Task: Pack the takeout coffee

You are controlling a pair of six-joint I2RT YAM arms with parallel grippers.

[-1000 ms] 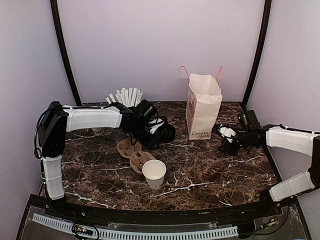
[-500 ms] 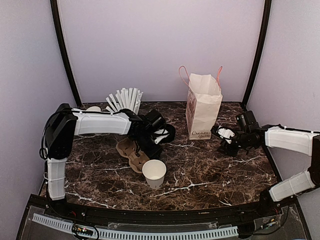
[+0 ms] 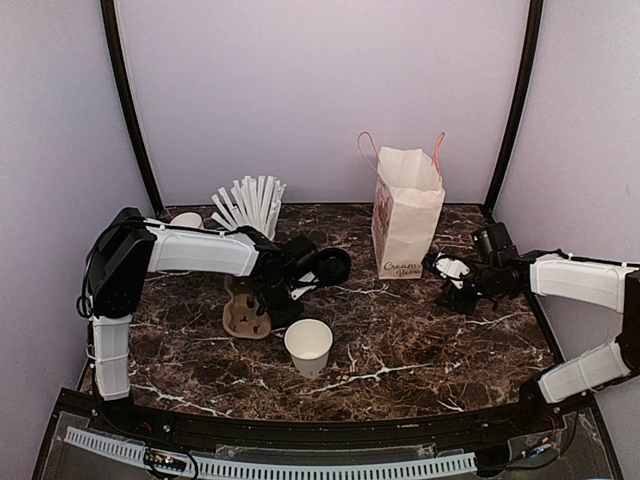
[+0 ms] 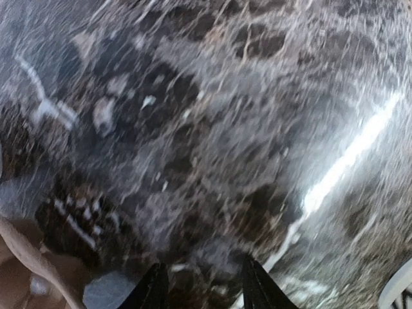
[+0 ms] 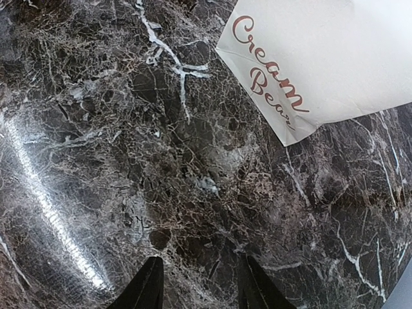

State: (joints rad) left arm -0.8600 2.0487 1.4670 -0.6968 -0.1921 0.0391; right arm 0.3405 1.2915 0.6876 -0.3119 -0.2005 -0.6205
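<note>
With the left gripper (image 4: 205, 286) and the right gripper (image 5: 199, 278) both half open and empty, the step seems to be the push: next the left one must move the cardboard carrier further left.

Glossy dark marble table (image 3: 420, 340), matt paper bag (image 3: 408, 215).

Free tabletop (image 3: 430, 330) between lidless cup (image 3: 308, 345), bag (image 3: 407, 212)

Left gripper (image 3: 297, 278) low over worktop (image 3: 420, 330): takeout coffee (image 3: 331, 265) at its right, cardboard carrier (image 3: 243, 312) lying flat at its left, lidless cup (image 3: 308, 343) nearside. Paper bag (image 3: 407, 215) just left of right gripper (image 3: 450, 272).
</note>
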